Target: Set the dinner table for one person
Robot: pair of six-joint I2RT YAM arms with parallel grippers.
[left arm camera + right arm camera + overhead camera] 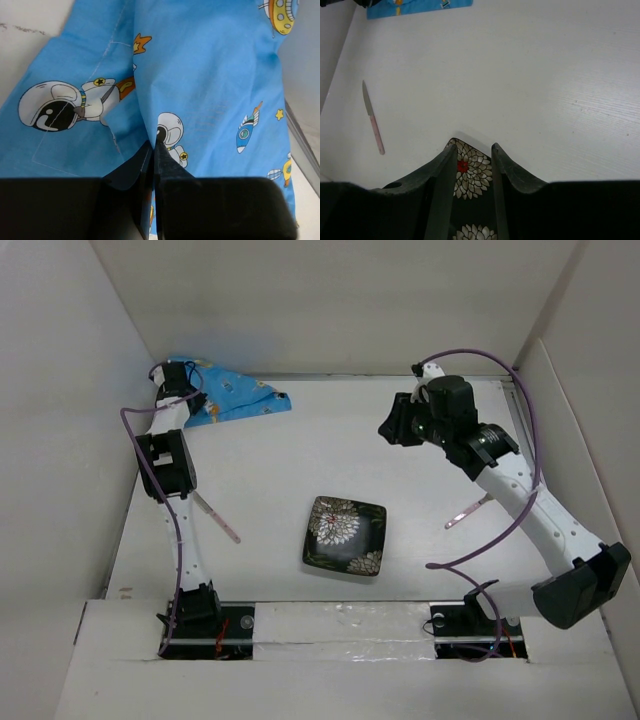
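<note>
Layout, left to right, on the table (pixel 300 455), the white surface that filled the walled enclosure in front of both arm bases and lay under both grippers:

1. Back-left corner: one blue cartoon-print cloth (pixel 238 398), bunched, with its long axis running left to right along the back wall. The left gripper (pixel 178 375) was over its left end. In the left wrist view the jaws were clenched on a raised fold of the fabric, with no gap between them.
2. Left of centre: one knife (pixel 218 518) with a pink handle, lying flat just beside the left arm, with its long axis diagonal and the handle end nearer the arm bases.
3. Centre, toward the near edge: one square dark plate (pixel 345 535) with a flower pattern, lying flat, well apart from the cloth.
4. Right of the plate: one pale utensil (pixel 466 513) lying diagonally beside the right arm (its type was too small to tell).
5. Right of centre, toward the back: the right gripper (pixel 395 427), raised off the surface, fingers parted and holding nothing.

Governing relation: the cloth lay at the far left, directly under the left gripper and well away from the right one. The left arm was therefore the nearer arm. By judgement, the coming move was a pull of the cloth toward the near centre, where the plate sat.

Counts: one cloth, one knife, one plate, one unidentified utensil, two grippers.
</note>
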